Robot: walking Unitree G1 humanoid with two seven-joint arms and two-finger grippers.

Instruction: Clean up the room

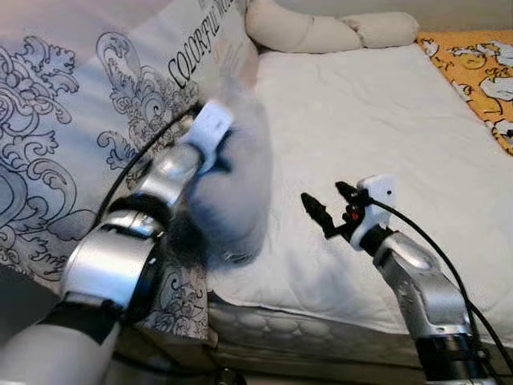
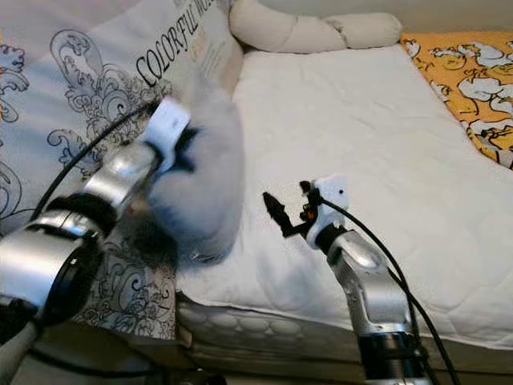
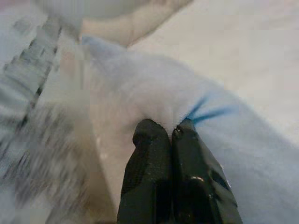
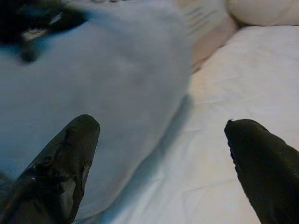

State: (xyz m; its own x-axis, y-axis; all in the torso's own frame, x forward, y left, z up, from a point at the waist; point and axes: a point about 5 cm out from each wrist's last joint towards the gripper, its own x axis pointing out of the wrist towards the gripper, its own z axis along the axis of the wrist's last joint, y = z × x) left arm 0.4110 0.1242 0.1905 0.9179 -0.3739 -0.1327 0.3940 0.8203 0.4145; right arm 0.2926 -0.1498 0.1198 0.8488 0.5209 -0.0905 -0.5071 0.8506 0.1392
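Nearest, two silver arms, cut off by the lower frame edge. On the robot's left, left gripper [image 3: 170,133] with both black fingers pressed together, pinching a fold of a pale grey-blue pillow [image 1: 236,172]. Pillow lifted above the near left edge of the mattress [image 1: 377,120], hanging down from the pinch, motion-blurred, so outline hard to make out; lower end dark and indistinct against the mattress edge. Left fingertips hidden behind the pillow in the head views, visible in the left wrist view.

On the right, right gripper [image 2: 290,207] above the white quilted mattress, just beside the pillow, apart from it, fingers spread wide with nothing between them; in the right wrist view, two fingertips [image 4: 77,140] far apart, blurred pillow ahead. One black cable along each arm.

Left of the pillow, one grey bedspread [image 1: 72,136] with dark scroll pattern and partly cut-off printed lettering, draped down the bed's side; lower hem lost behind the left arm.

Farther back, at the head of the mattress, one long cream bolster pillow [image 1: 321,32], knotted or twisted, left end partly hidden by the bedspread. Far right, one orange blanket with cartoon print [image 1: 481,68], cut off by the frame edge.
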